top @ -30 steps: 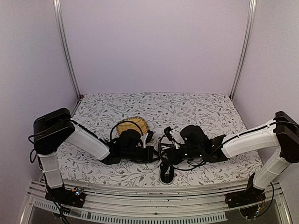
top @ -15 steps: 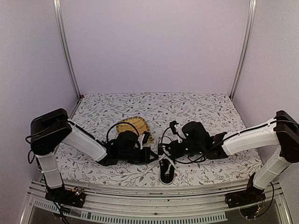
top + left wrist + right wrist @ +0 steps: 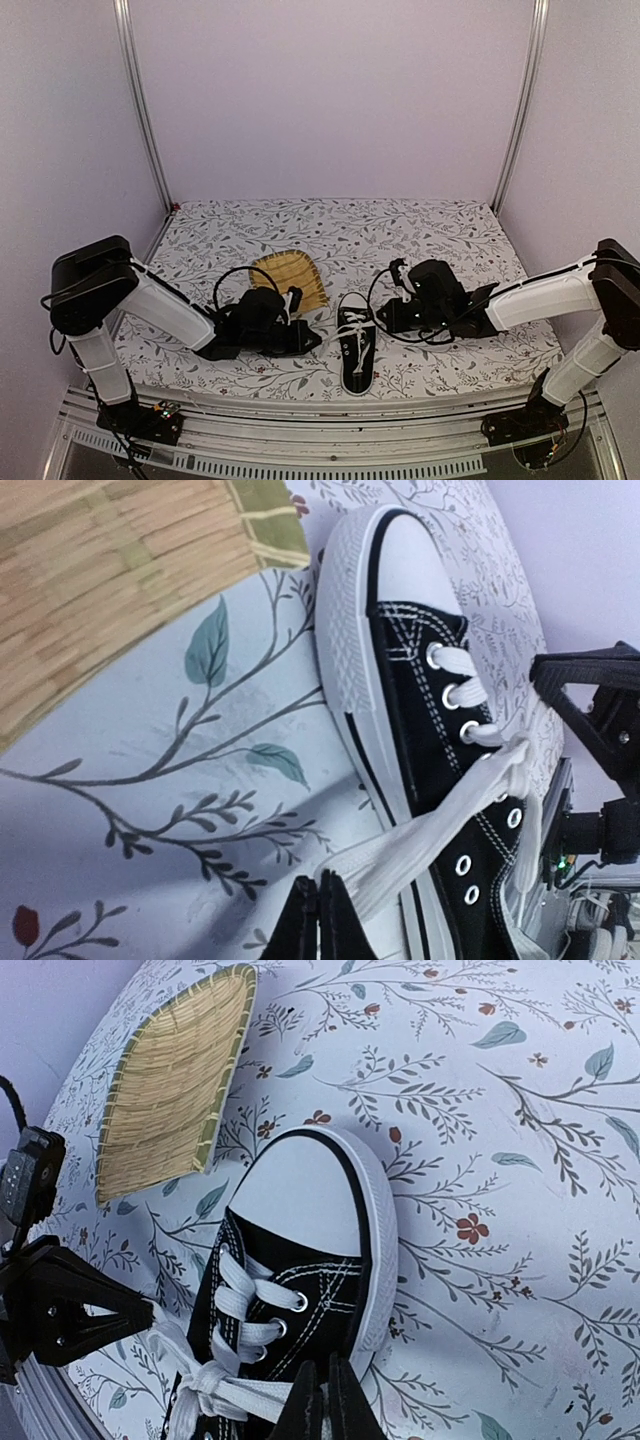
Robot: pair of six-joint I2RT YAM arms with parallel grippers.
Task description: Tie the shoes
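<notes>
The shoe (image 3: 356, 345) lies upright on the table (image 3: 440, 235) between the two arms, toe pointing away from their bases, with the mat (image 3: 290, 275) near its left side. The left gripper (image 3: 320, 890) is clenched low beside the shoe, and a loop of the laces (image 3: 420, 830) runs down into its tips. The right gripper (image 3: 322, 1375) is also clenched, and a loop from the bunched crossing over the tongue seems to end between its fingers (the contact sits at the very edge of that view).

Nothing pins the shoe down, so an uneven pull would likely drag or roll it sideways, perhaps onto the mat. Both pinches hold loops of the bow, so a sharp tug could slip a loop free. The crossing looks loose. Pulling straight outward should tighten the bow. The left fingers sit close to the sole and could nudge it.

Count: one shoe, one set of laces with two free strands, one mat, two grippers.
</notes>
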